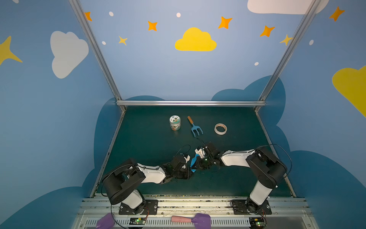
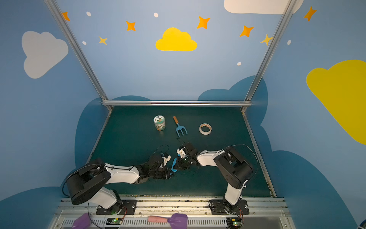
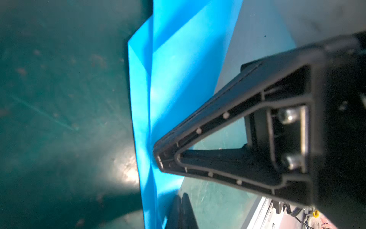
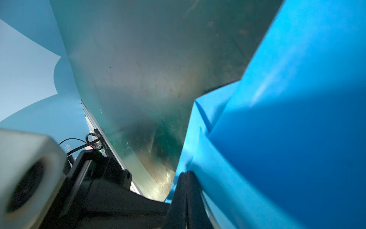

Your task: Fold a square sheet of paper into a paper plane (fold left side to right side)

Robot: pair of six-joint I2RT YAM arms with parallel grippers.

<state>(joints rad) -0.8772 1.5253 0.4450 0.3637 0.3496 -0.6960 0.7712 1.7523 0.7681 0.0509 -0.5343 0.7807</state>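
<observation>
The square sheet of paper (image 1: 193, 163) (image 2: 174, 164) is creased into a narrow, layered sky-blue shape at mid-table, squeezed between both grippers. In the left wrist view its folded layers (image 3: 168, 79) run along the green mat. My left gripper (image 3: 180, 196) (image 1: 190, 171) is shut, its tips against the paper's edge with nothing visible between the fingers. My right gripper (image 4: 186, 174) (image 1: 196, 164) is also shut, its tip pressed onto the paper (image 4: 277, 138) from the opposite side. Its fingers (image 3: 208, 126) show large in the left wrist view. No finished paper plane shows.
At the back of the green mat (image 1: 150, 142) stand a small printed jar (image 1: 175, 123), a blue fork with a wooden handle (image 1: 195, 126) and a tape roll (image 1: 220, 128). Two purple scoops (image 1: 200, 219) (image 1: 106, 221) lie on the front rail.
</observation>
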